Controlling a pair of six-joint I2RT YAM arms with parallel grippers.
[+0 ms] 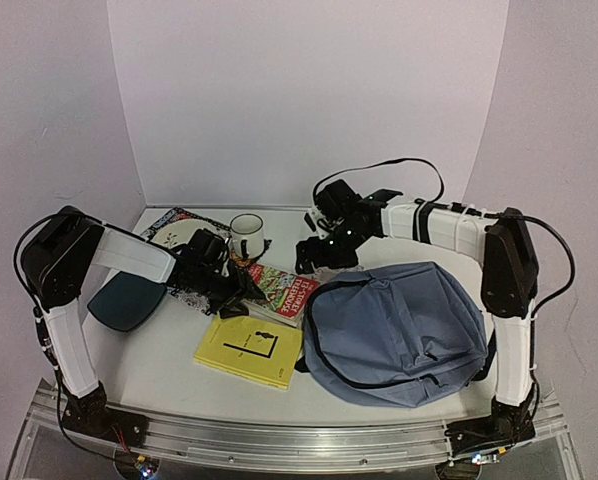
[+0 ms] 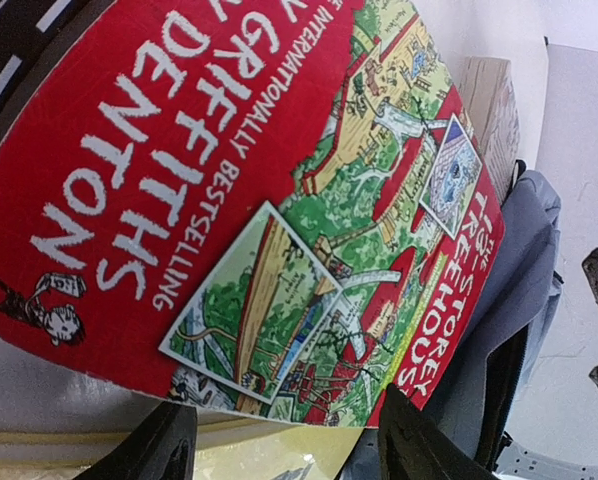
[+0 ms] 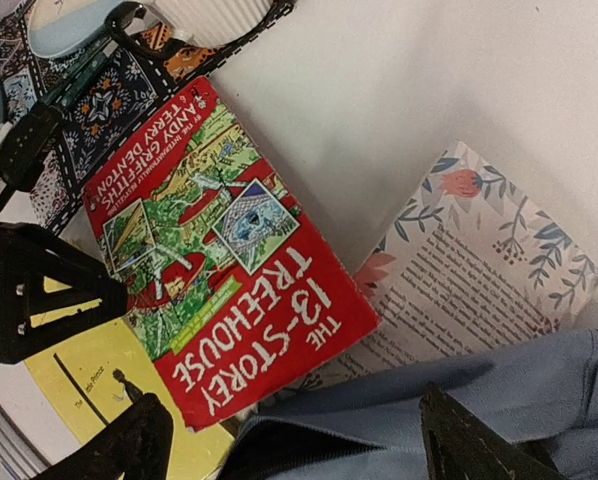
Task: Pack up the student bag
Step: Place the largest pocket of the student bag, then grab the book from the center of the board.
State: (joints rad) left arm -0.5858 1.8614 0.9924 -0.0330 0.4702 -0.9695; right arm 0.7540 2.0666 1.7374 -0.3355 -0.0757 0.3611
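The student bag (image 1: 399, 330), a blue-grey backpack, lies flat at the centre right, and its dark zipper edge (image 3: 309, 450) faces the books. A red paperback (image 1: 279, 288) rests partly on a yellow book (image 1: 251, 350) just left of the bag. My left gripper (image 1: 241, 295) is at the red paperback's (image 2: 229, 200) left end. It stands open (image 2: 294, 445), with the book's lower edge just ahead of the fingertips. My right gripper (image 1: 317, 258) hovers open (image 3: 299, 445) over the bag's edge and the red paperback's (image 3: 229, 290) corner, holding nothing.
A floral-covered book (image 3: 479, 280) lies half under the bag's edge. A white ribbed mug (image 1: 247, 235) stands behind the books on a patterned mat (image 1: 169, 222). A dark teal tray (image 1: 127, 300) lies at the left under my left forearm. Walls close off the back and sides.
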